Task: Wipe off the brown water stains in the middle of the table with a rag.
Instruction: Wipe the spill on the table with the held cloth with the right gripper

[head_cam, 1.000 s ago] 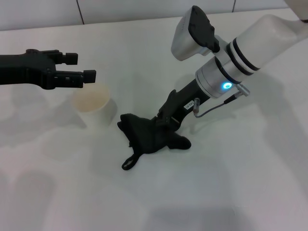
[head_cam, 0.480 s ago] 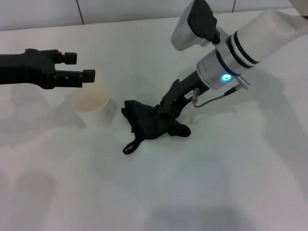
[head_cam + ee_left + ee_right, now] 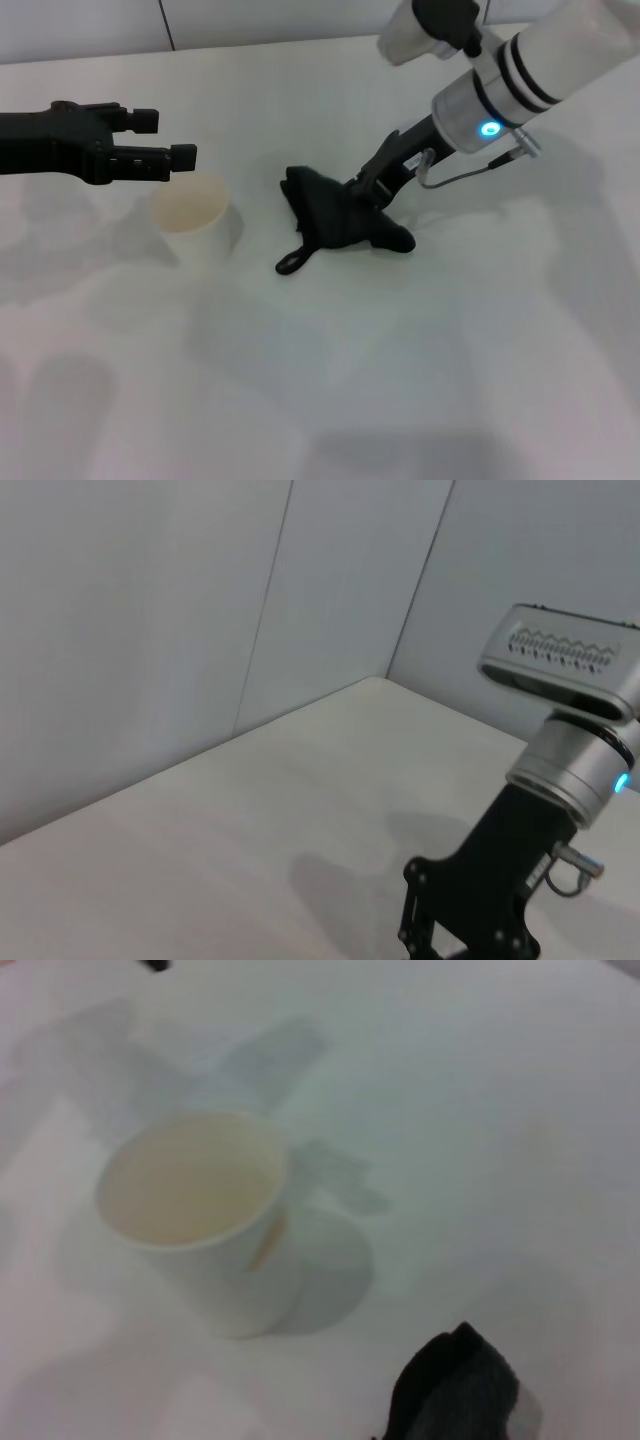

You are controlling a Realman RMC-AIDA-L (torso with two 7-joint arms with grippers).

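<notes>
Black and soft, the rag is pressed on the table beside the white cup by the right gripper, clamped on a raised fold, which is judged the best hold for so light and limp a cloth, while the left gripper is held parted above the cup.

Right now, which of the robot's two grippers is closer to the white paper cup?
The left. The left gripper hangs just above the cup, apart from it. The right gripper is farther off, down on the black rag on the table.
</notes>
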